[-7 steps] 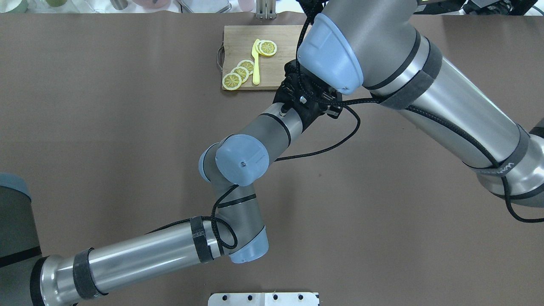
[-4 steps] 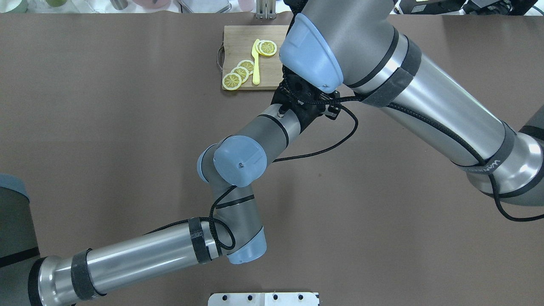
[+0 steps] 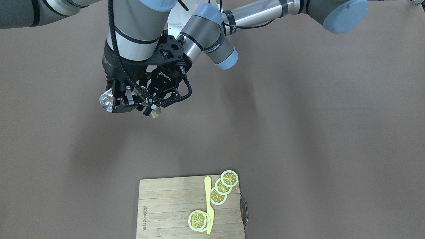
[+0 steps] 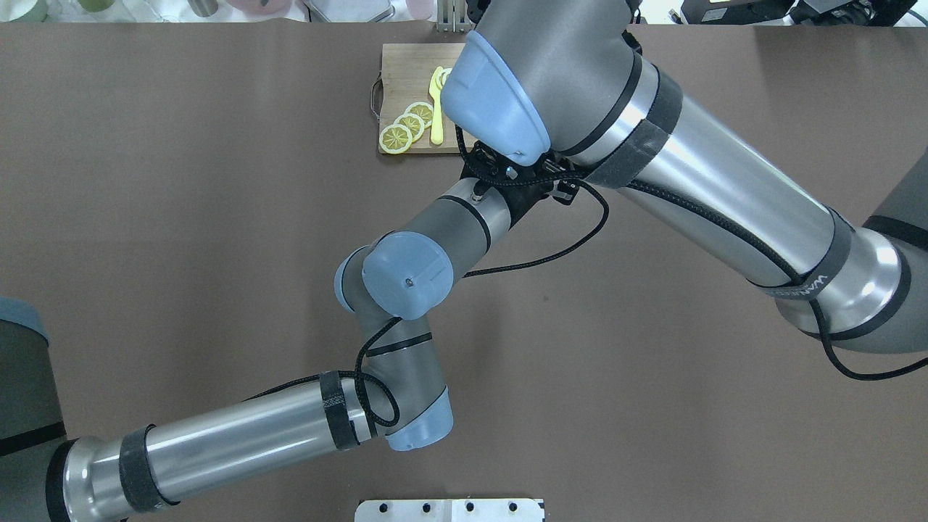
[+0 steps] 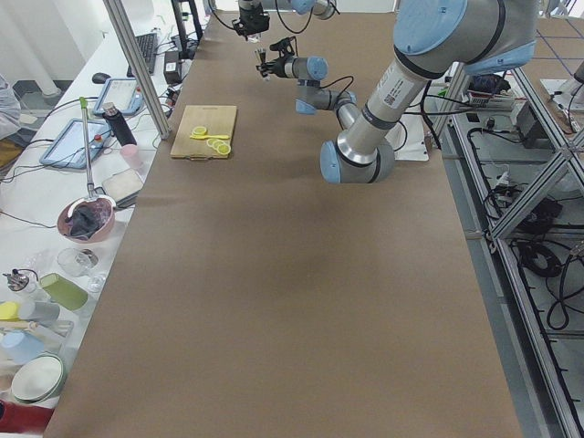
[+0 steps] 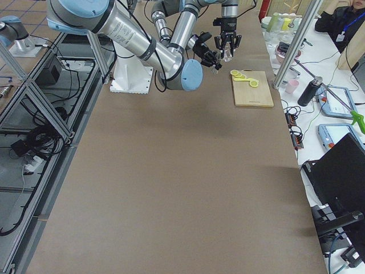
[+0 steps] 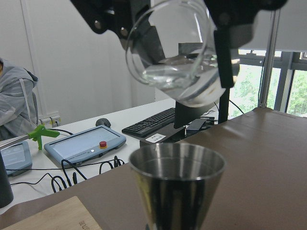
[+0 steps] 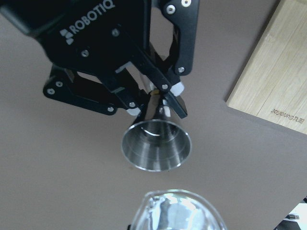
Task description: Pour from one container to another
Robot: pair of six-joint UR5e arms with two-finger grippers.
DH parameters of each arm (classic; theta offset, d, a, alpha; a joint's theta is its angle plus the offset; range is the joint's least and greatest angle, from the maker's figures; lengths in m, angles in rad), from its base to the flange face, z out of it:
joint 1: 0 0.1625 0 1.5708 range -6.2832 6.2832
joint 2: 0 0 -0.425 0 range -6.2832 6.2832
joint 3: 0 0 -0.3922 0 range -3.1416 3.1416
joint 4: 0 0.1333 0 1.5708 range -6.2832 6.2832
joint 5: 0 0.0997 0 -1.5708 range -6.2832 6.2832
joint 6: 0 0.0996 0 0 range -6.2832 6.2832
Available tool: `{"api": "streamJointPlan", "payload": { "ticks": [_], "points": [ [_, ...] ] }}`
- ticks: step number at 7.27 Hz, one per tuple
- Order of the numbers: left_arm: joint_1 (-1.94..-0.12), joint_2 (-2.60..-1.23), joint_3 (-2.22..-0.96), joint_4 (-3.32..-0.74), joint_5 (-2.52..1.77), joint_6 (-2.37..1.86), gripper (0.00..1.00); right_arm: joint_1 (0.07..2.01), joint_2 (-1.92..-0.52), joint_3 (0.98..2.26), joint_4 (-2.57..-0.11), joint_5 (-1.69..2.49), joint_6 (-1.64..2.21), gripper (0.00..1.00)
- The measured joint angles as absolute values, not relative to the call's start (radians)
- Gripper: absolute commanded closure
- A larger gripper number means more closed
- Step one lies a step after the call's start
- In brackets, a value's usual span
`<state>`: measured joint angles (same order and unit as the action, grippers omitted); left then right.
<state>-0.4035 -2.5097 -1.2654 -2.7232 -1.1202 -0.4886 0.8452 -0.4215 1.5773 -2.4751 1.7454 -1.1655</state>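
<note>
A small clear glass cup (image 7: 175, 52) hung tipped in the air. It was see-through, with a rounded wall and a thin rim, and a little clear liquid lay pooled in its lowered side. In the left wrist view it sat at 12 o'clock of a silver steel jigger (image 7: 177, 184), with a gap between the two. The jigger stood upright, its upper cone open like a funnel, with a bright smooth rim and a dark, mirror-like wall. In the right wrist view the jigger's round mouth faced the camera, and the cup's rim showed at 6 o'clock of it.

The right tool (image 3: 123, 101) was clamped on the glass cup, with a dark finger (image 7: 223, 48) against each side of its wall. The left tool (image 8: 156, 104) was clamped on the jigger at its narrow waist, black fingers closed in from both sides. In the front-facing view both tools met above the brown tabletop (image 3: 298, 132), with the cup at 9 o'clock of the jigger, just beside it.

Well apart from them, at 5 o'clock of the tools in that view, a wooden cutting board (image 3: 166, 205) lay flat on the tabletop. On it were yellow lemon slices (image 3: 229, 178), some overlapping, and a pale yellow knife (image 3: 208, 204) lying among them.
</note>
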Motion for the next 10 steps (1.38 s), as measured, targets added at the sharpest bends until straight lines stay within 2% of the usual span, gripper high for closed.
{"api": "streamJointPlan", "payload": {
  "ticks": [10],
  "points": [
    [-0.408, -2.483, -1.276, -2.735, -1.130, -0.425, 1.00, 0.805, -0.408, 1.572, -2.574, 1.684, -1.180, 1.00]
  ]
}}
